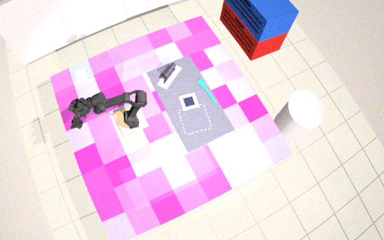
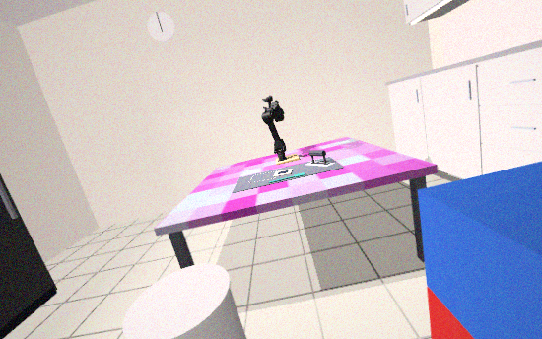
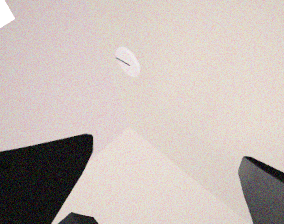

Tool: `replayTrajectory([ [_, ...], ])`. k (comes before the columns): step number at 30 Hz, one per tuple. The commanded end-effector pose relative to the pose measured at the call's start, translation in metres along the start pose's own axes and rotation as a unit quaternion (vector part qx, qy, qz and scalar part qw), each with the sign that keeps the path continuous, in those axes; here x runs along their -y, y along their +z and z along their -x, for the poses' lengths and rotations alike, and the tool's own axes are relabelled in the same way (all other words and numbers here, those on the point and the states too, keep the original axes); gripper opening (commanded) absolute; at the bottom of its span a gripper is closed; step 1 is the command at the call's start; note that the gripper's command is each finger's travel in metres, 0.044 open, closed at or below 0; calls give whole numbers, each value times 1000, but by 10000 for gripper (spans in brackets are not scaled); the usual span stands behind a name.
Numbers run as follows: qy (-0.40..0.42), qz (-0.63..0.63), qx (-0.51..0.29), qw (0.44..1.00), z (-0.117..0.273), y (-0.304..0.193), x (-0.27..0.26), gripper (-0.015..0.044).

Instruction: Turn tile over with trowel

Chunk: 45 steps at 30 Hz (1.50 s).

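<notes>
The tile (image 1: 189,101) (image 2: 283,172) lies flat on the grey mat (image 1: 220,122) (image 2: 243,186), a dark square within a white border facing up. It lies at one end of the dashed outline (image 1: 187,134), mostly outside it, near or over its edge. The turquoise trowel (image 1: 209,93) (image 2: 287,178) lies on the mat along its long edge, apart from the tile. My gripper (image 3: 167,155) is open, with nothing between its fingers in the wrist view. It is raised high, behind the arm's base and far from trowel and tile.
A dark bracket-like stand (image 1: 167,72) (image 2: 318,153) on a white base stands at one end of the mat. The arm rises from a wooden board (image 1: 124,133) on the pink patchwork table. A white cylinder (image 1: 306,109) (image 2: 182,303) and a blue and red cabinet (image 1: 278,17) stand beside the table.
</notes>
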State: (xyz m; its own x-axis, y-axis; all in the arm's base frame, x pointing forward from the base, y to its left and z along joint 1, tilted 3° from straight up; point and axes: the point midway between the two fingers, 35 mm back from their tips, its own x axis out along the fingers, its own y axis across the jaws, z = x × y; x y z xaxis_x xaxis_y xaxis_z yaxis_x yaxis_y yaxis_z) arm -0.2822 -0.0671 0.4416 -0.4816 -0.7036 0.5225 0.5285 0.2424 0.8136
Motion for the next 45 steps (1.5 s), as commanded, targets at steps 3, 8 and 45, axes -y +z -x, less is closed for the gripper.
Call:
replayTrajectory([
  [3, 0, 0, 0, 1000, 0, 0, 0, 321],
  [8, 0, 0, 0, 1000, 0, 0, 0, 190],
  [45, 0, 0, 0, 1000, 0, 0, 0, 100],
])
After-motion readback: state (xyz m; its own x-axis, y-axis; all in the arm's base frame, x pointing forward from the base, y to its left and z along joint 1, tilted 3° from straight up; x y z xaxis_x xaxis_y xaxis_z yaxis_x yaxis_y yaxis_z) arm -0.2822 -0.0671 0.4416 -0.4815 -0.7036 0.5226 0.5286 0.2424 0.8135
